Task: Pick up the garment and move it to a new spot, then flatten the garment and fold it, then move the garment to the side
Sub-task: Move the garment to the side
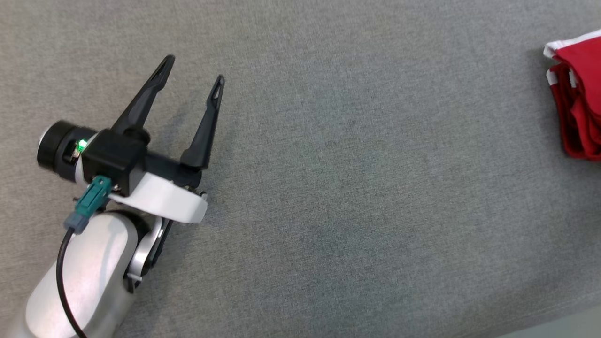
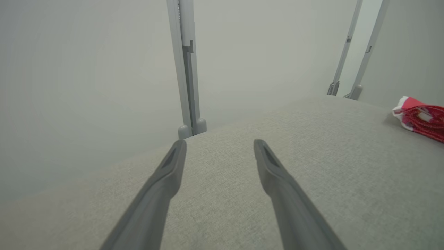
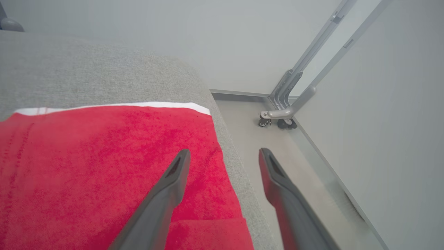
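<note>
The garment [image 1: 580, 94] is red cloth with white trim, folded into a stack at the far right edge of the grey surface; it also shows small at the right as the garment [image 2: 421, 118] in the left wrist view. My left gripper [image 1: 193, 70] hovers open over bare grey fabric at the left, far from it, its fingers [image 2: 170, 170] spread with nothing between them. My right gripper [image 3: 223, 156] stands open just above the garment [image 3: 104, 166], over its right edge at the surface's rim, holding nothing.
The grey padded surface [image 1: 328, 188] spans the head view. Beyond its far edge stand grey metal posts [image 2: 187, 69] and pale walls. A wheeled frame base [image 3: 281, 116] sits on the floor past the surface's right rim.
</note>
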You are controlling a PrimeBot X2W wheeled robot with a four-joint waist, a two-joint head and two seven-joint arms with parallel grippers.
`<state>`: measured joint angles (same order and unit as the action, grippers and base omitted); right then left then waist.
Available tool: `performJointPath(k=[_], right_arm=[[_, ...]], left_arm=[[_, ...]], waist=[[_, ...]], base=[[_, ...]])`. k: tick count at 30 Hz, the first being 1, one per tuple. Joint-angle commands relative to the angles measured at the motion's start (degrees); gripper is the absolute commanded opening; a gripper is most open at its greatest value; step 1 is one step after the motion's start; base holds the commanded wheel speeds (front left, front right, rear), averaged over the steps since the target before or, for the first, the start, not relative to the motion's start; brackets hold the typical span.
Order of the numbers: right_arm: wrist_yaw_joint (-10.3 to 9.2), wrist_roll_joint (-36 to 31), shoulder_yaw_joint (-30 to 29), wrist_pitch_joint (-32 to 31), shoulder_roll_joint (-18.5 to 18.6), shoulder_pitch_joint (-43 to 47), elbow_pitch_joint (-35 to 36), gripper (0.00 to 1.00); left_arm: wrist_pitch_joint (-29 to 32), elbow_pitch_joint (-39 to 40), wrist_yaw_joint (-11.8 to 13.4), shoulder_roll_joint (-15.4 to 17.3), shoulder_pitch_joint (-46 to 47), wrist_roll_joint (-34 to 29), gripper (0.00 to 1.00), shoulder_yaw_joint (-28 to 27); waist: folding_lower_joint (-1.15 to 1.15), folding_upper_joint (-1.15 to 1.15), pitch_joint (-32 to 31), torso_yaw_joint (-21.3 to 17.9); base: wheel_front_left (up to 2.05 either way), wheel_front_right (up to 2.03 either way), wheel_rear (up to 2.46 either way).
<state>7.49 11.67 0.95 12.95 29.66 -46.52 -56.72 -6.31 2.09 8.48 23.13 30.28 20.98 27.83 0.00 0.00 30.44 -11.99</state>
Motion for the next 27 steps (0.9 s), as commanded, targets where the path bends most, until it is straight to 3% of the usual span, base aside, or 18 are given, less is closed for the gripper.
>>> performJointPath(k=[1, 5, 15, 22, 27], right_arm=[[0.0, -0.06, -0.78, 0.96, -1.69, 0.55, 0.26, 1.0], [0.0, -0.57, -4.41, 2.28, -6.58, 3.46, 4.95, 1.0], [0.0, -4.07, -8.63, 2.19, -16.66, 17.02, 26.37, 1.0], [0.0, -4.83, -7.94, -2.87, -22.41, 26.37, 39.52, 1.0], [0.0, -4.38, -6.68, -6.85, -24.75, 32.34, 46.06, 1.0]], left_arm=[[-0.48, -0.43, 0.57, 0.44, -1.21, 0.48, 1.0, -0.61], [-2.1, -1.47, 2.09, 0.18, -4.21, 2.04, 1.0, -2.09], [-5.42, -3.55, 4.32, -1.0, -11.68, 5.73, 1.0, -4.48], [-7.05, -3.99, 5.92, -1.19, -17.32, 8.15, 1.0, -7.14], [-7.46, -4.55, 5.24, -0.68, -20.72, 9.26, 1.0, -7.6]], waist=[[0.0, 0.0, -1.49, 0.16], [0.0, 0.0, -5.0, 0.8], [0.0, 0.0, -14.43, 5.68], [0.0, 0.0, -19.81, 8.82], [0.0, 0.0, -23.45, 10.43]], base=[[0.0, 0.0, 0.0], [0.0, 0.0, 0.0], [0.0, 0.0, 0.0], [0.0, 0.0, 0.0], [0.0, 0.0, 0.0]])
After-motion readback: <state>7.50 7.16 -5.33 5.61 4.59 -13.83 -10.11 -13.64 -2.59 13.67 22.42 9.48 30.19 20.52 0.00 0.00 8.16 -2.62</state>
